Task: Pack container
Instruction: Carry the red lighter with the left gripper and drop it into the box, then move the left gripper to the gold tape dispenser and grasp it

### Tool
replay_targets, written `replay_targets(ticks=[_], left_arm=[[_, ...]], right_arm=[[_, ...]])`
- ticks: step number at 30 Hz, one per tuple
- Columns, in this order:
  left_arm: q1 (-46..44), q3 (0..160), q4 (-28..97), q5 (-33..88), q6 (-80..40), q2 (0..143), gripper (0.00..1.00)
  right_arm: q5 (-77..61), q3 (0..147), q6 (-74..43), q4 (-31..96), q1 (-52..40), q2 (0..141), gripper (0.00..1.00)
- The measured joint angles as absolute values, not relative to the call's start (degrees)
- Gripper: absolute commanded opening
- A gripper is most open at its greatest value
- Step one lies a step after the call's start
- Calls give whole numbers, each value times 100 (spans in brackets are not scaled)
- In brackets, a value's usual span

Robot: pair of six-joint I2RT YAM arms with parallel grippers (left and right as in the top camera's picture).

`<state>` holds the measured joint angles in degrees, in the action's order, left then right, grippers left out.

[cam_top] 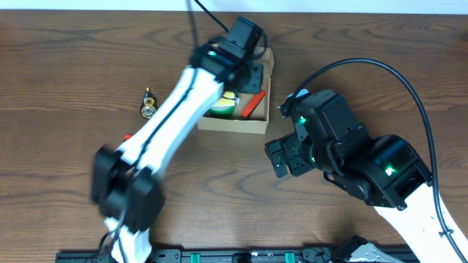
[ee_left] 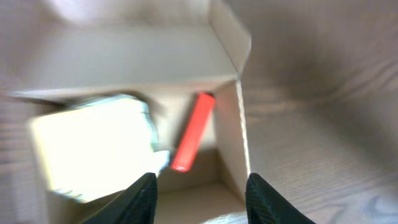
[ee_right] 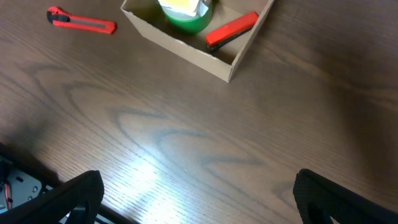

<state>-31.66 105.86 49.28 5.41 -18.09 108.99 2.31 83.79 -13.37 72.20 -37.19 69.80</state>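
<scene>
At half past ten from my right gripper [ee_right: 199,199], jaws spread wide, sits the container [ee_right: 186,50]. I judge it light, thin, easily buckled cardboard, best taken by a side wall. My left gripper [ee_left: 202,193] hovers over it, jaws apart and empty.

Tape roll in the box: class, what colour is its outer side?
Green; the roll shows best in the right wrist view.

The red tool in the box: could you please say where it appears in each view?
Overhead: red tool, top centre, right end of cardboard box.
Left wrist: red tool, centre, slanted by right wall.
Right wrist: red tool, top, right of centre.
Shared landmark: the cardboard box.
</scene>
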Motion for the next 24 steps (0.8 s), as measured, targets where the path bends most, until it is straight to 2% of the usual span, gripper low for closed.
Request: replay_targets(ticks=[5,13,17,19,21,24], left_arm=[[-2803,10772,5452,-137,-1535,9953,48],[-1190,10501,5887,-307,-1278,9874,48],[-613,9762,5494,-285,-915,9891,55],[-429,9310,5210,-270,-799,9894,63],[-281,8779,4797,-228,-648,9904,76],[-193,8211,4342,-185,-508,9926,86]], right_arm=[[228,8379,-1337,7220,-3719,6980,99],[228,8379,-1337,7218,-3719,6980,99],[228,8379,-1337,7218,-3719,6980,99],[228,8379,-1337,7220,-3719,6980,99],[228,8379,-1337,7220,-3719,6980,99],[231,8379,-1337,7218,-3719,6980,99]])
